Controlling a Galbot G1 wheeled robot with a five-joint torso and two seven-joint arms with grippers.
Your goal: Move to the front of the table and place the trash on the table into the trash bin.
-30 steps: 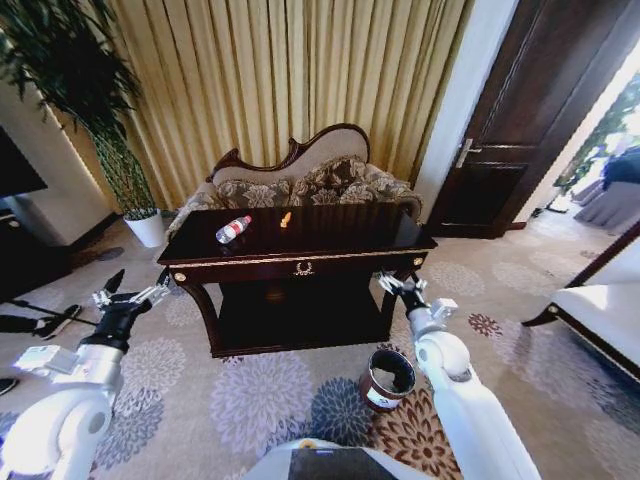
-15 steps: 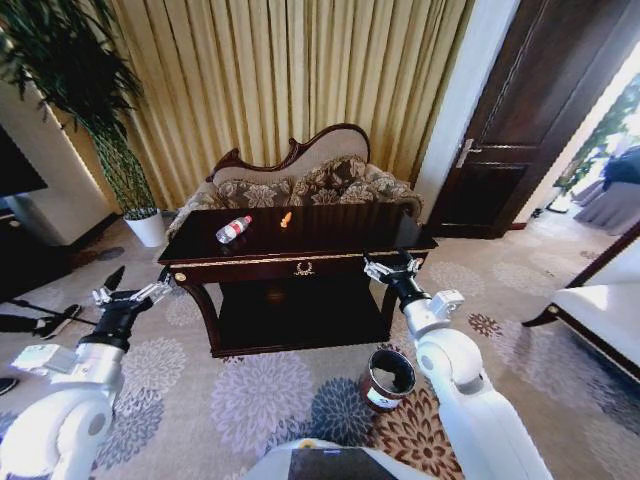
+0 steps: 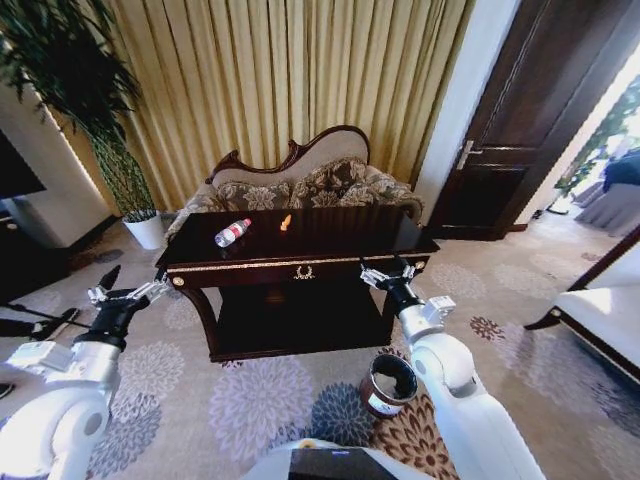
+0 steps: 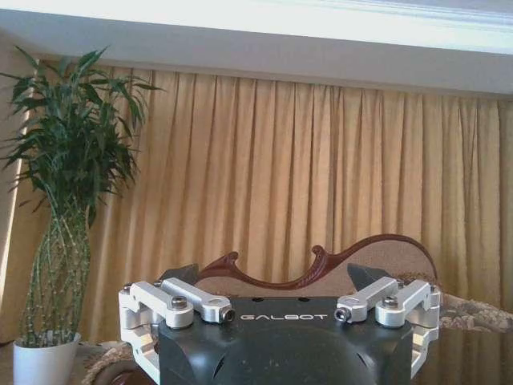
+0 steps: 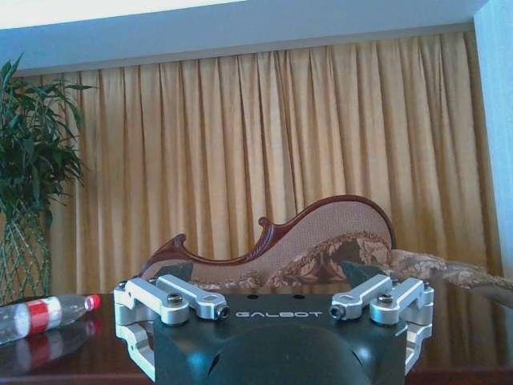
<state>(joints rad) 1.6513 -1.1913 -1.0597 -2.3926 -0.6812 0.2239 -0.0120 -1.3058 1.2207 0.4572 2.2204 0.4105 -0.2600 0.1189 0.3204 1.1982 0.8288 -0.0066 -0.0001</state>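
The right claw (image 3: 383, 273) is raised at the near right front edge of the desk (image 3: 330, 238), well above its top, its fingers spread wide with nothing between them; the right wrist view shows the same claw (image 5: 271, 277) spread, looking across the glossy desk top (image 5: 465, 321) toward the sofa (image 5: 337, 241). The left claw (image 3: 128, 293) hangs off the near left corner of the desk, clear of it, also spread and holding nothing, and its own camera shows the left claw (image 4: 276, 285) facing the curtain (image 4: 264, 176) and a potted plant (image 4: 68, 200). On the desk, the bottle (image 3: 232, 231) lies on its side toward the far left, red cap pointing right, and it also appears at the desk's left end in the right wrist view (image 5: 44, 314). The small orange piece (image 3: 285, 222) sits just right of the bottle, near the far edge and apart from it. The trash bin (image 3: 388, 383) stands upright on the carpet (image 3: 250, 395) in front of the desk's right end, below the right arm.
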